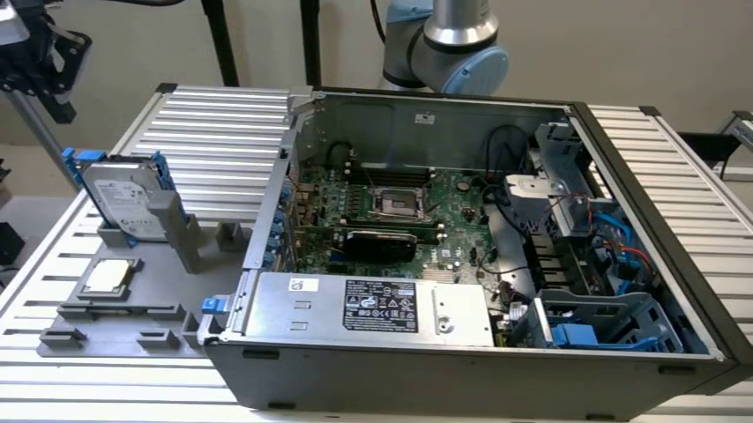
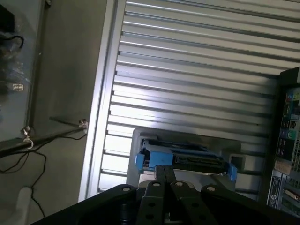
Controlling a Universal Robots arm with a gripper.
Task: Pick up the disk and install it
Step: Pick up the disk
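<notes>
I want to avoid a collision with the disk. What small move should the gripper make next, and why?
Probably open the jaws first. The gripper, shut, hangs above the disk, apart from it. The disk stands on edge in its grey holder, so shut jaws would likely strike its top rather than straddle it.

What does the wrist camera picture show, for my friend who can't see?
The robot's shut fingers hover over the disk, a silver drive in a blue frame standing on edge in a grey holder. Underneath stretches a ribbed metal table.
</notes>
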